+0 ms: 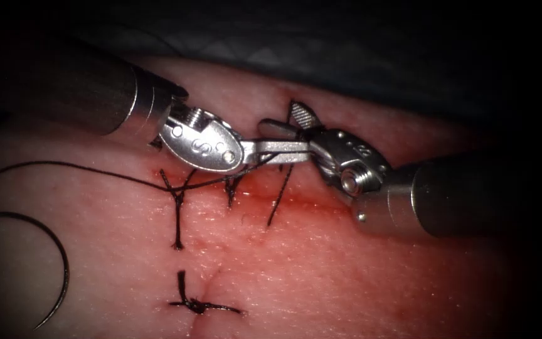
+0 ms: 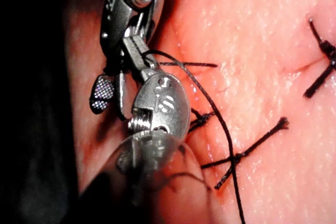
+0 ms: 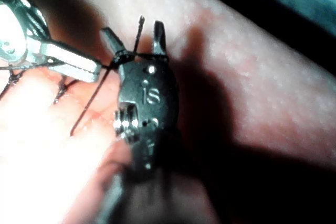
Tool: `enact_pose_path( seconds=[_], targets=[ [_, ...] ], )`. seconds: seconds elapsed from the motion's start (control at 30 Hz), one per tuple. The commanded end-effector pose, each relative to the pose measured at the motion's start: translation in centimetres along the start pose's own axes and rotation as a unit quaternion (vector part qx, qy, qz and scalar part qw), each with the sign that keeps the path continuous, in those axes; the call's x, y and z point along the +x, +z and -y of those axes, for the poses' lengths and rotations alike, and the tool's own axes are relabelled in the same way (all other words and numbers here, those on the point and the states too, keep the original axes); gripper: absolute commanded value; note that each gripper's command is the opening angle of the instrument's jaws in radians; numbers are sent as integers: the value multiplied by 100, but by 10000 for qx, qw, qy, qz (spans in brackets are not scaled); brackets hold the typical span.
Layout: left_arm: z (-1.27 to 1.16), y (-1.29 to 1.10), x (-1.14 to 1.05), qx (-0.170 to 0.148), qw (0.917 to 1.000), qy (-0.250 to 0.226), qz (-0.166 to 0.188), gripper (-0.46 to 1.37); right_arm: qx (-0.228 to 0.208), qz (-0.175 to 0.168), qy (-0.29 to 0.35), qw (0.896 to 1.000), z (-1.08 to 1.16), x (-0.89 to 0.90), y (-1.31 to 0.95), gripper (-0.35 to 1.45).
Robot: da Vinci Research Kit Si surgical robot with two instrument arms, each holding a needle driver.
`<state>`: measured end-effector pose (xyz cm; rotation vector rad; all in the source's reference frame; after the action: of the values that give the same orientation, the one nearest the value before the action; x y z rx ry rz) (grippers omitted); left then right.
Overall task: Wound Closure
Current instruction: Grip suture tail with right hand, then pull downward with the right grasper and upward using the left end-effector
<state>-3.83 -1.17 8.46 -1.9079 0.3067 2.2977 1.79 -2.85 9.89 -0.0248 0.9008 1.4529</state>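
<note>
My left tool (image 1: pixel 302 149) reaches in from the upper left, its jaws shut on the black thread (image 1: pixel 95 168) right at the right tool's jaws; it shows too in the right wrist view (image 3: pixel 97 69). My right tool (image 1: pixel 278 117) comes from the right with jaws open, and the thread is looped around their base (image 3: pixel 124 56). The curved needle (image 1: pixel 64 263) lies free on the tissue (image 1: pixel 346 282) at the lower left, held by neither tool and not in the tissue. From it the thread trails across to the tools.
Several black stitches (image 1: pixel 177 213) cross the red line of the cut (image 1: pixel 308 199) below the tools. A tied knot with short ends (image 1: pixel 199 306) sits lower on the tissue. Dark cloth (image 1: pixel 346 44) lies beyond the tissue's far edge.
</note>
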Motion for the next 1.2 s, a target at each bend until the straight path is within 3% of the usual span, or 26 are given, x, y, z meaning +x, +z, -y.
enact_pose_path(
  seconds=[0.03,0.13,0.2,0.23,0.27,0.3,0.6,0.87,1.2],
  targets=[
    [1,-1,0,-46,10000,-3,-3,-35,38,17,3,10000,1,1,1,99],
    [3,-1,0,-51,10000,-4,-9,-35,75,39,16,10000,6,2,2,90],
    [4,-2,-1,-54,10000,-4,-12,-35,120,60,25,9999,10,2,2,69],
    [4,-2,-1,-55,10000,-4,-13,-35,119,62,28,9999,12,2,2,42],
    [5,-2,-1,-58,10000,-4,-15,-35,163,79,29,9998,14,0,1,-23],
    [5,-3,-1,-60,10000,-4,-17,-35,184,120,29,9998,16,0,-1,-35],
    [13,-14,-5,-90,10000,-5,-27,-35,140,76,103,9998,28,4,-16,-35],
    [20,-27,-9,-70,9999,-96,37,-35,302,6,34,9995,47,-4,-48,-35],
    [37,-21,-9,-16,9998,-169,71,-35,318,-16,-83,9995,64,-10,-74,-35]
  ],
)
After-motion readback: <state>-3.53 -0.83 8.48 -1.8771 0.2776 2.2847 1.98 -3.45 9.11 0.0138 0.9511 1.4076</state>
